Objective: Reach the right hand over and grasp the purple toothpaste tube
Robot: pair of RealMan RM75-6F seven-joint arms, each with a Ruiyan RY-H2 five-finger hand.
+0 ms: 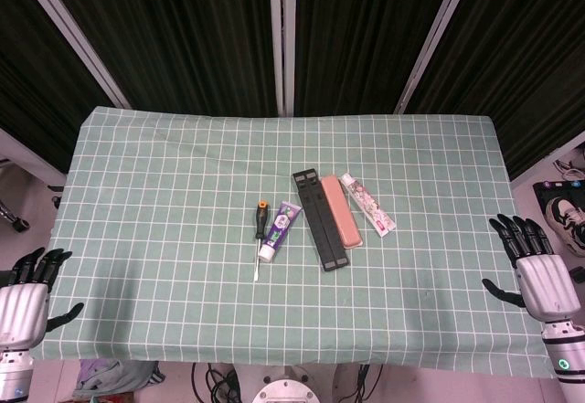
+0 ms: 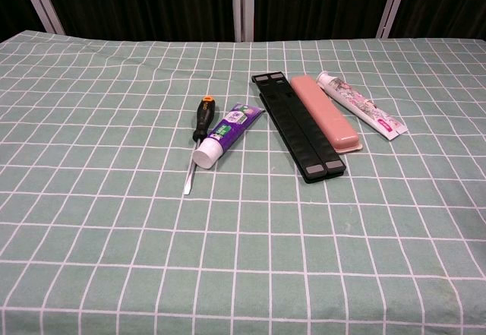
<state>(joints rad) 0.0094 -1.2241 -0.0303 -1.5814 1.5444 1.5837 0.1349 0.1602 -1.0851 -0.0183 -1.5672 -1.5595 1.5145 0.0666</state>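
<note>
The purple toothpaste tube point(image 1: 280, 230) point(image 2: 225, 134) lies flat near the middle of the green checked cloth, white cap toward the front. My right hand point(image 1: 532, 267) hovers at the table's right edge, far from the tube, fingers spread and holding nothing. At the left front corner my left hand point(image 1: 29, 286) is also open and holds nothing. Neither hand shows in the chest view.
A screwdriver point(image 1: 260, 236) point(image 2: 196, 135) lies just left of the tube. To its right are a long black bar point(image 1: 320, 219) point(image 2: 298, 125), a pink case point(image 1: 340, 213) point(image 2: 325, 112) and a white-pink tube point(image 1: 367, 205) point(image 2: 361, 114). Dark curtains hang behind the table point(image 1: 164, 174).
</note>
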